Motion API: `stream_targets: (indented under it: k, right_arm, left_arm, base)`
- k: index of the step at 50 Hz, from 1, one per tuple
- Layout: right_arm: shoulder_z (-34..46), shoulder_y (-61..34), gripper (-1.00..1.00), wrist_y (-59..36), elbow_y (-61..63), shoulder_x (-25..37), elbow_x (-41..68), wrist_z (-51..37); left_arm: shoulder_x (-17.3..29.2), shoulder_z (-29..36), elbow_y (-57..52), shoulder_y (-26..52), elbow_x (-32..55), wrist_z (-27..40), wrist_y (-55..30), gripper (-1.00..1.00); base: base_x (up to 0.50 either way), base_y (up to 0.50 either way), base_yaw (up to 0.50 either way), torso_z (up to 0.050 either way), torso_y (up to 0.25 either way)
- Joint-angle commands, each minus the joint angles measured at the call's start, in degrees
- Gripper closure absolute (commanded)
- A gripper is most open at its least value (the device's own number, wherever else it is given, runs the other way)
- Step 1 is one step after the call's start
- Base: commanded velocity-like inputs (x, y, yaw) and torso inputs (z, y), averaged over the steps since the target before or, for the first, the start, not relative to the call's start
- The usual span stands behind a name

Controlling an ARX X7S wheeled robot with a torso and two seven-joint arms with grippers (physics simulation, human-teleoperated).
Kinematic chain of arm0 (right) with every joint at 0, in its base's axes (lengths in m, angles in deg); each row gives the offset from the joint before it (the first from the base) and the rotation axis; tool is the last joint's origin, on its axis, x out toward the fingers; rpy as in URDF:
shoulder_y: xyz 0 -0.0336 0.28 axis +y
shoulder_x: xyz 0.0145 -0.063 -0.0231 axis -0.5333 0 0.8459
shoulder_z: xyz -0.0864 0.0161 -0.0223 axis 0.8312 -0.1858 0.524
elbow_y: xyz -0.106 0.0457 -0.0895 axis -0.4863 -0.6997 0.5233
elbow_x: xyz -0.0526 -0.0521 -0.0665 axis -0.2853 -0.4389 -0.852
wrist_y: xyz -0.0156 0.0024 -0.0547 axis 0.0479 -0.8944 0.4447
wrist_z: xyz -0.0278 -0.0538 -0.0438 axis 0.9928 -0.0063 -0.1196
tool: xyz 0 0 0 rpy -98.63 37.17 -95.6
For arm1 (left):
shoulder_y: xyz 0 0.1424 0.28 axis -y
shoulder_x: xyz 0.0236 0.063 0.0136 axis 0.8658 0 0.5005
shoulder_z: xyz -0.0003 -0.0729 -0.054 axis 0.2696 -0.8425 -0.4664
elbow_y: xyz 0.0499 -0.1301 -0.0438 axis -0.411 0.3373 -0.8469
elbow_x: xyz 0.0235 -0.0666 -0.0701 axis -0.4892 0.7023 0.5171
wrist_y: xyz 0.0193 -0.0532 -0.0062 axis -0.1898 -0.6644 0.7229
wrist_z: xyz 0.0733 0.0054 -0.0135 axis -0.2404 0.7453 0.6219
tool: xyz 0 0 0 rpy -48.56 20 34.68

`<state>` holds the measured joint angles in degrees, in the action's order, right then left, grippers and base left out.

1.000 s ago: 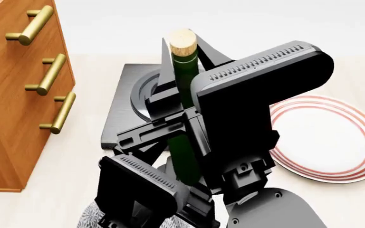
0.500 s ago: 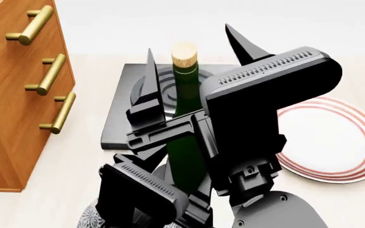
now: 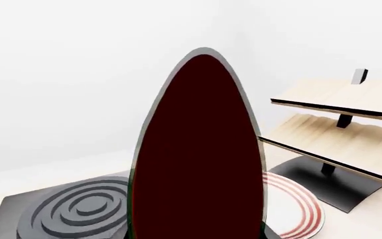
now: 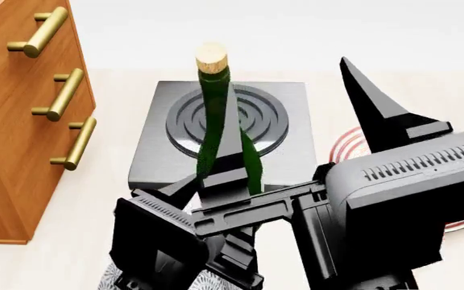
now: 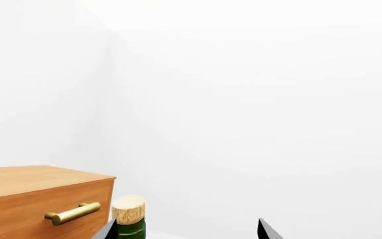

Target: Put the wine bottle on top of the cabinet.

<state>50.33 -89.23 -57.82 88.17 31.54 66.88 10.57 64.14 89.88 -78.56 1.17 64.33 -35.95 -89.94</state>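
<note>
Green glass, the wine bottle stands near upright at frame centre, cork up, tilted slightly left, clamped low by the left gripper. Right gripper spread apart. Cabinet at left.

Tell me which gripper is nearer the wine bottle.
Left. The left gripper is right at the wine bottle, its fingers against the glass body. The right gripper's fingers stand clear of it, off to its right.

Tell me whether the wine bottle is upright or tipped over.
Roughly upright. In the head view the wine bottle stands cork-up, leaning slightly toward the cabinet, with the left claw around its lower body.
</note>
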Motion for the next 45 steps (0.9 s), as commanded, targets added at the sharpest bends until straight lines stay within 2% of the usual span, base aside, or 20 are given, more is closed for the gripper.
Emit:
stream_targets:
  k: [1,6,15,26,30,35,40,45]
  right_arm:
    - [-6.0,9.1,-1.00,2.3,8.1,1.5,3.5,-2.4]
    - [-5.7,16.5,-1.00,9.0,7.3,1.3,-0.8,-1.6]
    - [-5.8,24.0,-1.00,16.1,6.2,0.6,-4.1,-1.3]
    - [-4.9,29.4,-1.00,19.6,5.7,0.9,-7.1,-1.9]
    - [-4.4,30.6,-1.00,21.4,4.2,0.9,-8.4,-1.7]
    - [-3.1,30.7,-1.00,22.0,3.5,1.0,-9.0,-1.8]
    - [-2.8,30.6,-1.00,22.0,3.5,1.2,-8.9,-2.0]
    - [-2.4,30.5,-1.00,22.2,3.3,1.4,-8.7,-2.2]
  left_arm:
    - [1.0,-1.9,-0.4,1.7,2.4,1.4,0.1,1.00]
    - [2.6,-2.9,-2.8,3.0,3.1,2.2,-1.7,1.00]
    - [5.1,-5.5,-9.5,7.8,5.8,4.1,-7.2,1.00]
    - [7.8,-10.0,-10.6,23.7,8.3,5.9,-18.1,1.00]
    - [7.5,-12.8,-7.1,27.7,7.6,8.0,-18.7,1.00]
    - [7.4,-14.9,-2.5,33.4,8.3,7.5,-20.0,1.00]
    - [7.5,-14.4,5.4,46.5,6.8,5.1,-23.6,1.00]
    - [8.1,-15.1,12.4,54.4,5.3,4.1,-24.3,1.00]
  base:
    - [0.00,0.00,0.00,0.000,0.000]
    - [0.00,0.00,0.00,0.002,0.000]
    - [0.00,0.00,0.00,0.000,0.001]
    - [0.00,0.00,0.00,0.000,0.001]
    - [0.00,0.00,0.00,0.000,0.000]
    - [0.00,0.00,0.00,0.000,0.002]
    - [0.00,0.00,0.00,0.002,0.000]
    - [0.00,0.00,0.00,0.000,0.002]
